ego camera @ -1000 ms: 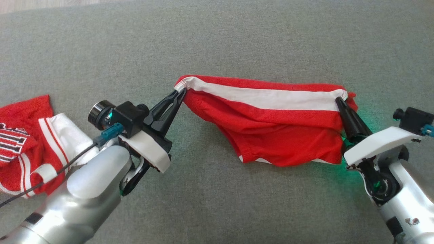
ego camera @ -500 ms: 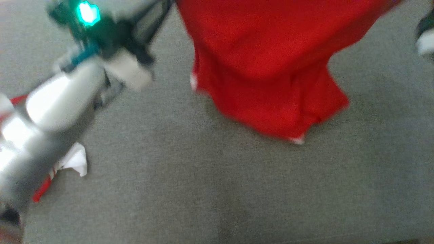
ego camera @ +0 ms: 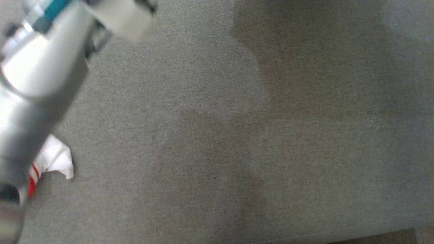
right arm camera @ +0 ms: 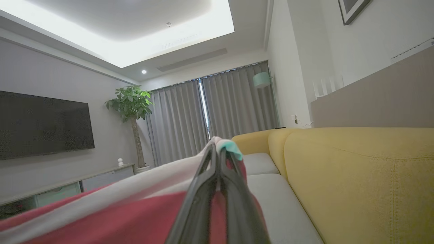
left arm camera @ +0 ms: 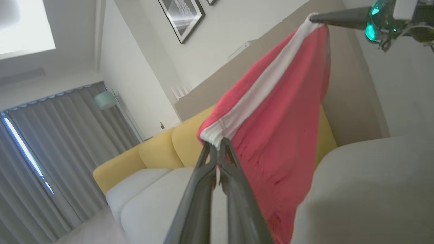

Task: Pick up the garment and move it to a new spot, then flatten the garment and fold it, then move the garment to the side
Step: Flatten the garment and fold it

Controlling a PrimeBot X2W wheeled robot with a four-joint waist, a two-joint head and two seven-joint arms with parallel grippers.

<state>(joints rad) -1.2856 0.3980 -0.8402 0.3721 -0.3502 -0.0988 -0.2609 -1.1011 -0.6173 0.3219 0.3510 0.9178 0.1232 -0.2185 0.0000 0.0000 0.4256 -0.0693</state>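
Observation:
The garment [left arm camera: 278, 135] is red with a white band along its top edge, and it hangs in the air stretched between both grippers. My left gripper [left arm camera: 217, 144] is shut on one corner of the white band. At the upper right of the left wrist view, my right gripper [left arm camera: 313, 17] pinches the other corner. In the right wrist view the right gripper [right arm camera: 217, 144] is shut on the band, and the garment [right arm camera: 118, 217] trails off to the lower left. My blurred left forearm [ego camera: 40, 67] crosses the upper left of the head view.
A grey fabric surface [ego camera: 237, 135] lies below, with shadows on it. Another red and white garment [ego camera: 54, 161] peeks out at its left under my arm. A yellow sofa [right arm camera: 356, 169] stands close on the right, with a TV [right arm camera: 44, 125] and a plant [right arm camera: 130, 101] further off.
Both grippers have lifted the garment off the grey surface and up past the top of the head view. The head view itself has shifted as well.

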